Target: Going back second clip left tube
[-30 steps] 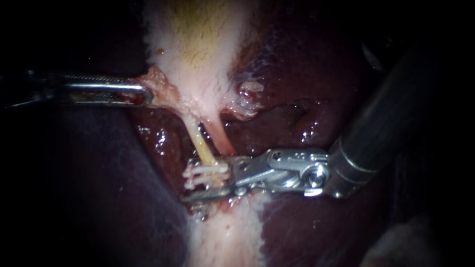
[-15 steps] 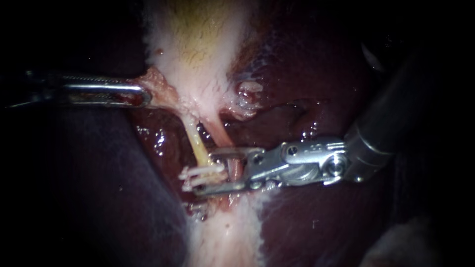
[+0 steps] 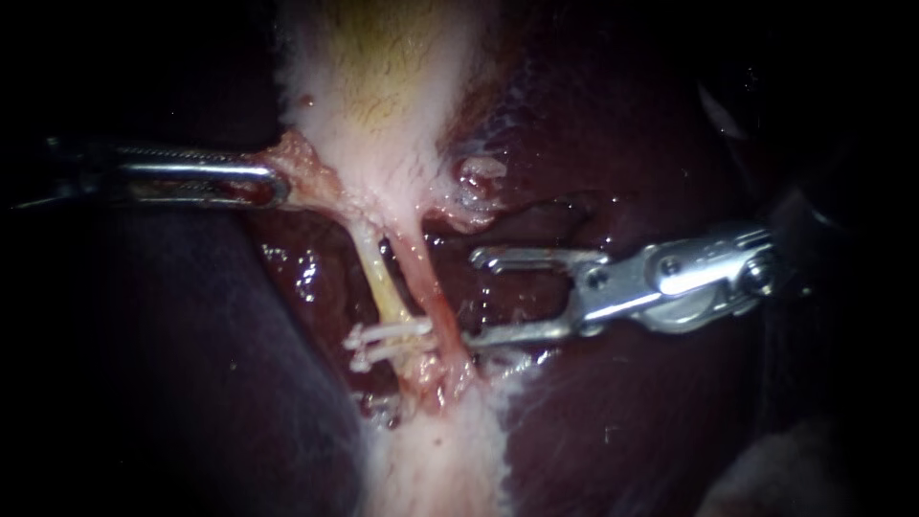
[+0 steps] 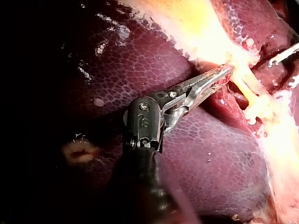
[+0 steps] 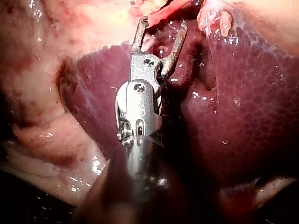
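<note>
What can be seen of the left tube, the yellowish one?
The left tube is a thin, pale yellow, moist strand. It runs from under the gallbladder downward, slanting slightly, close beside a pinker tube. Near its lower end two white clips cross it, close together. No instrument touches it.

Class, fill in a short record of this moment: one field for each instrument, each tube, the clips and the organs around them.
left instrument: shut on tissue at the lower end of the gallbladder
right instrument: open, holding nothing, beside the right tube
left tube: yellowish, crossed by the clips
clips: two, white, side by side low on the left tube
right tube: pink, no clip visible
liver: dark red, wet, beneath the tubes
</note>
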Available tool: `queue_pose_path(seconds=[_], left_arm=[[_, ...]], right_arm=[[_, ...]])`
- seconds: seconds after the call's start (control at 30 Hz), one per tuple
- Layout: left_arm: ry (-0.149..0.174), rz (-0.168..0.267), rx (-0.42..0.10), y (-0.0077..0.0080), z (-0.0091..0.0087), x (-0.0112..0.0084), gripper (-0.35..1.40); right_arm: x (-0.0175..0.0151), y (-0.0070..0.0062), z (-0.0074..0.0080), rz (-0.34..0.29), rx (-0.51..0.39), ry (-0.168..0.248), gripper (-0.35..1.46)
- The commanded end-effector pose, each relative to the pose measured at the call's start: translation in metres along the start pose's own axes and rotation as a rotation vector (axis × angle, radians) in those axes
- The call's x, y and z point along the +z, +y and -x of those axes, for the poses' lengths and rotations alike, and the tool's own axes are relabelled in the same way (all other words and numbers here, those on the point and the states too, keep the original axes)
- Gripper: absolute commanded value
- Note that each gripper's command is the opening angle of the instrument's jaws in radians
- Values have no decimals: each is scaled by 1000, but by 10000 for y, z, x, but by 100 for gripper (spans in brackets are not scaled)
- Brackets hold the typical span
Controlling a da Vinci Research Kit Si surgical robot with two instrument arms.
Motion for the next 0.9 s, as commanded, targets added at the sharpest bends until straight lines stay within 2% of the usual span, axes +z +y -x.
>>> queue_pose_path(seconds=[0.03, 0.33, 0.7, 0.9], left_arm=[[0, 0, 0, 0, 0, 0, -35], [0, 0, 0, 0, 0, 1, -35], [0, -2, 1, -2, 2, 4, -35], [3, -8, 5, -6, 7, 16, -35]], right_arm=[[-8, 0, 0, -4, -4, 0, 50], [-48, 1, 1, -20, -18, 3, 50], [-53, 0, 3, -26, -19, 3, 50], [-55, -1, 3, -28, -20, 4, 50]])
